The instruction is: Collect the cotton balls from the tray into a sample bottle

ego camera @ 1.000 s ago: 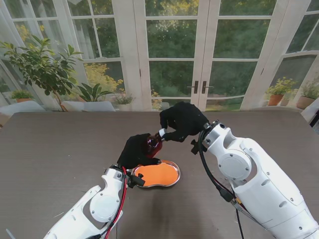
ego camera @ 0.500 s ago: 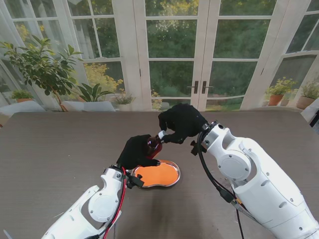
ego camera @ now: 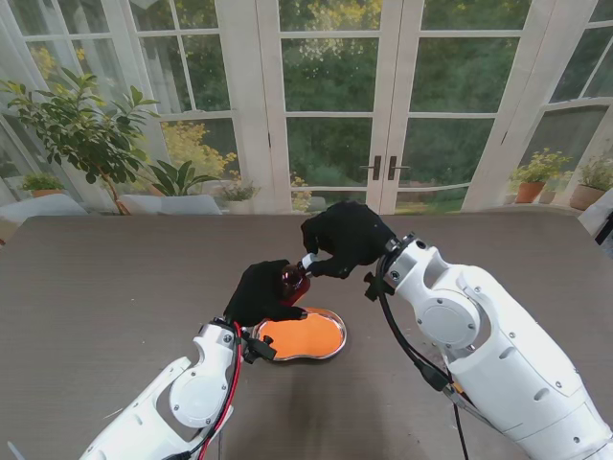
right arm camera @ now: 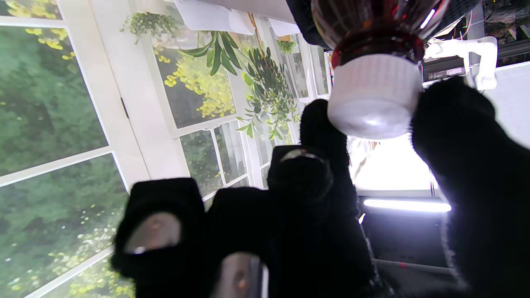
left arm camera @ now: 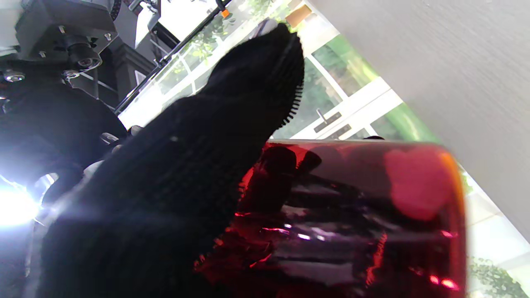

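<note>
Brown desk (ego camera: 115, 287), glass doors behind. Left hand (ego camera: 261, 292) grips red sample bottle (ego camera: 293, 281) tilted above orange tray (ego camera: 305, 334); right hand (ego camera: 347, 235) pinches its white cap (right arm camera: 372, 96). Cotton balls not discernible.

A table (ego camera: 105, 278) fills the stand's view, with glazed doors (ego camera: 330, 105) behind its far edge and a potted plant (ego camera: 81, 129) beyond the far left corner. Near the table's middle lies a tray (ego camera: 305, 335). The left hand (ego camera: 261, 292) is just beyond the tray's left end, farther from me, wrapped around a sample bottle (ego camera: 294, 281) held off the table. The right hand (ego camera: 345, 237) is to the right of the bottle and farther from me, its fingertips (right arm camera: 451, 107) on either side of the bottle's cap (ego camera: 307, 261), which points toward it. Both arms rise from the near corners, the tray lying between them
</note>
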`<state>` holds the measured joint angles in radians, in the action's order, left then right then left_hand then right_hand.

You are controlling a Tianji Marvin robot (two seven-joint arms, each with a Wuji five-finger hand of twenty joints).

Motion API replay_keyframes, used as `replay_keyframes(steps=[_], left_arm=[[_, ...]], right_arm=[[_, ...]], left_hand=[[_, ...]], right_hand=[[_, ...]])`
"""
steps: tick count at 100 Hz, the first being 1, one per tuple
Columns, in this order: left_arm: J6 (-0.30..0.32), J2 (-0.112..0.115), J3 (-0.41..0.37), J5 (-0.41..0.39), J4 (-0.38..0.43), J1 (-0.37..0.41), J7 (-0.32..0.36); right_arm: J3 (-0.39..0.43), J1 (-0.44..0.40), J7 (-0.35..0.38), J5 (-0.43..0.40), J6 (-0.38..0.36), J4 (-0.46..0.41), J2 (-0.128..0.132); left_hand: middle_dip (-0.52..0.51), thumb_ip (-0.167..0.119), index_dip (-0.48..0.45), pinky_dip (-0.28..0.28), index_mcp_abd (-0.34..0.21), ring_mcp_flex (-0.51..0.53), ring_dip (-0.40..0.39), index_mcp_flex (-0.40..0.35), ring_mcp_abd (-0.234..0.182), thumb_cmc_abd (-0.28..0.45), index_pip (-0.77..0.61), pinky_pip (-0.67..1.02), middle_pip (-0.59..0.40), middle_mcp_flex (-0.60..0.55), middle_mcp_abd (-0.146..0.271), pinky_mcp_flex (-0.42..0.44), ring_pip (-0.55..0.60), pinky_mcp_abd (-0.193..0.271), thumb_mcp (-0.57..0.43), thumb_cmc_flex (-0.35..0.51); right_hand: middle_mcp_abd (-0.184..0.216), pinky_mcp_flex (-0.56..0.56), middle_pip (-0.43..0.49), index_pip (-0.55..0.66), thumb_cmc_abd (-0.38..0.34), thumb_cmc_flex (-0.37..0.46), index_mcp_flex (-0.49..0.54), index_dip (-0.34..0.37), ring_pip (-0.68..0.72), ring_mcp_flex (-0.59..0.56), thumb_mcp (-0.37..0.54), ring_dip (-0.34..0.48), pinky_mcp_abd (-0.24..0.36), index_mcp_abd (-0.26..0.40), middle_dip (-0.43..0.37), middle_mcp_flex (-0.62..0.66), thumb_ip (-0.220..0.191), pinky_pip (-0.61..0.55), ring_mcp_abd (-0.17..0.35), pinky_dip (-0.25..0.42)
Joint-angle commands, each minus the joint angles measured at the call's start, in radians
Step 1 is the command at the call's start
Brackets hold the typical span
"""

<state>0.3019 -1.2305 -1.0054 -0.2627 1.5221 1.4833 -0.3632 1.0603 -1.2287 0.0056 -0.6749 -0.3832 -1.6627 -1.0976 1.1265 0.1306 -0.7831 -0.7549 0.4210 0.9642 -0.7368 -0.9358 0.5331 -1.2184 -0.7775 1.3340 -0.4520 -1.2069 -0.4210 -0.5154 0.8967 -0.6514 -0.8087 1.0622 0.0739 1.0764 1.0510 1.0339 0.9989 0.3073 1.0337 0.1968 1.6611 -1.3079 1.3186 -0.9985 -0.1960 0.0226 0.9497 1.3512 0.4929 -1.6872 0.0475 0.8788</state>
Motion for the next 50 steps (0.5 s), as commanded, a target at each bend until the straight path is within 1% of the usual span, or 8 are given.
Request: replay_keyframes(steps=[1, 28, 50], left_arm=[[0.0, -0.005, 0.003, 0.003, 0.01, -0.002, 0.023], [-0.006, -0.002, 0.0, 0.004, 0.016, 0.001, 0.034], [-0.011, 0.001, -0.001, 0.005, 0.018, 0.002, 0.045]], right_arm=[[-0.007, -0.004, 0.024, -0.001, -0.005, -0.003, -0.001], [0.003, -0.007, 0.056, 0.009, -0.011, -0.014, 0.006], [0.011, -0.013, 0.062, 0.018, -0.025, -0.019, 0.007]], left_hand=[[-0.005, -0.015, -0.031, -0.007, -0.145, 0.042, -0.006, -0.091, 0.086, 0.804, -0.14, 0.012, -0.017, -0.044, 0.009, -0.003, 0.019, 0.009, -0.099, 0.061], [-0.005, -0.015, -0.031, -0.006, -0.145, 0.042, -0.007, -0.091, 0.085, 0.805, -0.141, 0.012, -0.019, -0.043, 0.011, -0.003, 0.02, 0.011, -0.098, 0.06], [-0.006, -0.014, -0.031, -0.005, -0.146, 0.042, -0.006, -0.09, 0.086, 0.806, -0.142, 0.011, -0.019, -0.043, 0.011, -0.002, 0.019, 0.011, -0.097, 0.061]], right_hand=[[0.017, 0.007, 0.006, 0.096, -0.07, 0.048, 0.043, 0.061, 0.058, -0.011, 0.077, 0.004, 0.003, 0.041, 0.007, 0.089, -0.09, -0.073, 0.081, 0.004], [0.017, 0.002, -0.001, 0.095, -0.107, 0.031, 0.048, 0.08, 0.058, -0.011, 0.07, 0.004, 0.005, 0.043, 0.006, 0.089, -0.103, -0.071, 0.08, 0.006], [0.022, 0.0, -0.007, 0.093, -0.106, 0.038, 0.046, 0.091, 0.055, -0.011, 0.072, 0.006, 0.008, 0.045, 0.005, 0.089, -0.108, -0.07, 0.085, 0.007]])
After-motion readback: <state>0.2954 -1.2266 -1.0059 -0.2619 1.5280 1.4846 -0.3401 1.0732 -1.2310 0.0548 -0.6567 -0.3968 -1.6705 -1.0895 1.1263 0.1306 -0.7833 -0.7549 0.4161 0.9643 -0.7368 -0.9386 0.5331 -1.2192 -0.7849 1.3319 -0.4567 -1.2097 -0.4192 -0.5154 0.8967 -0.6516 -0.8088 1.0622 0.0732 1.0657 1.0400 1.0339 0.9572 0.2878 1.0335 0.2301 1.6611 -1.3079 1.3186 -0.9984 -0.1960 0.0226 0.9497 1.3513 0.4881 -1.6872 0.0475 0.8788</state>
